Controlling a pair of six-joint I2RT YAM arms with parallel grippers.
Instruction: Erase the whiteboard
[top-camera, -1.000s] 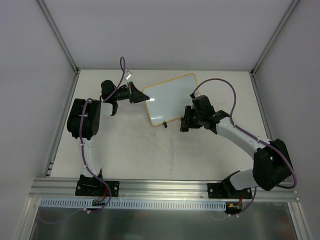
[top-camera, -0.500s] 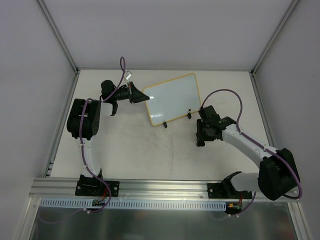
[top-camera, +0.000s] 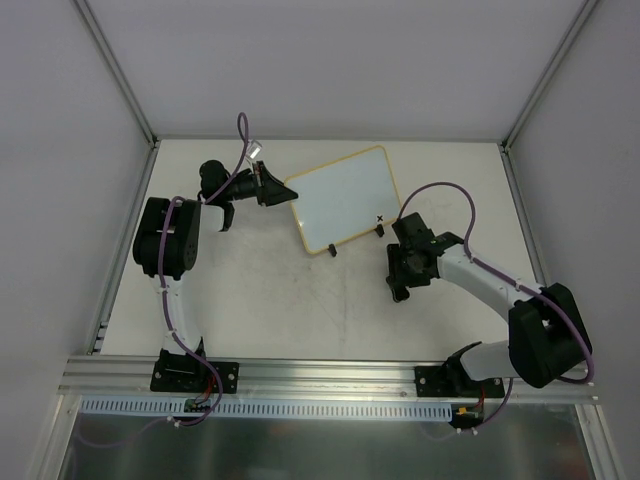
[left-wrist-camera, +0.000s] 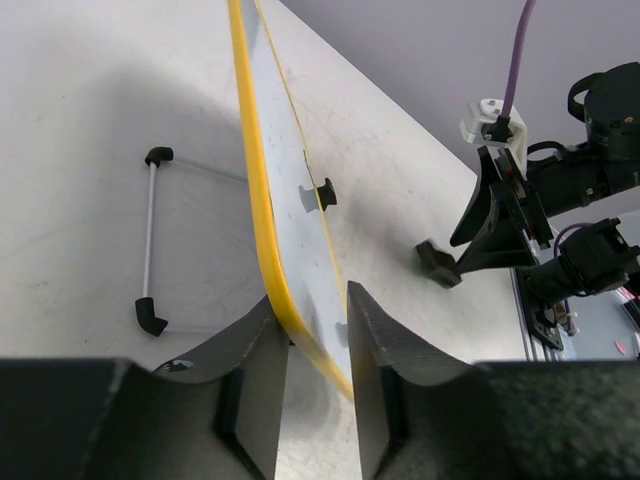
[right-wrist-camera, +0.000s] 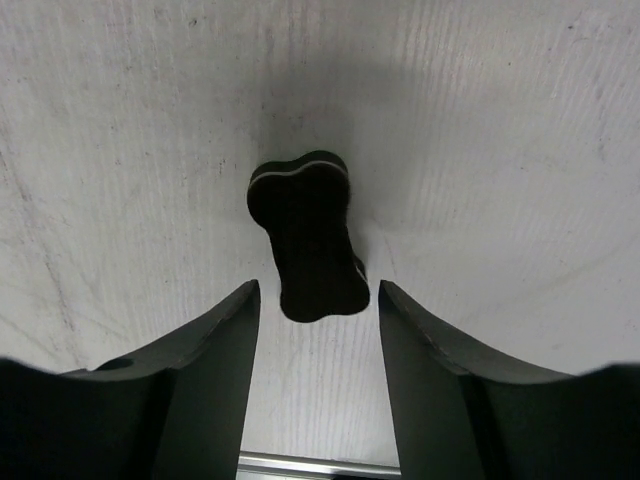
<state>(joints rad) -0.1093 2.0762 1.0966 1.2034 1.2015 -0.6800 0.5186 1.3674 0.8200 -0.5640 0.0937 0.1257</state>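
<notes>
The left gripper (left-wrist-camera: 310, 308) has opened around the small white whiteboard's pale yellow rim, the best hold on a likely light, stiff, slick panel. The right gripper (right-wrist-camera: 317, 287) stands parted around the black bone-shaped eraser (right-wrist-camera: 308, 235).

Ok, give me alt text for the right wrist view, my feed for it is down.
A small black bone-shaped eraser lies on the scuffed white table. Its near end sits between the two dark fingers of the open right gripper, with a gap showing on each side.
</notes>
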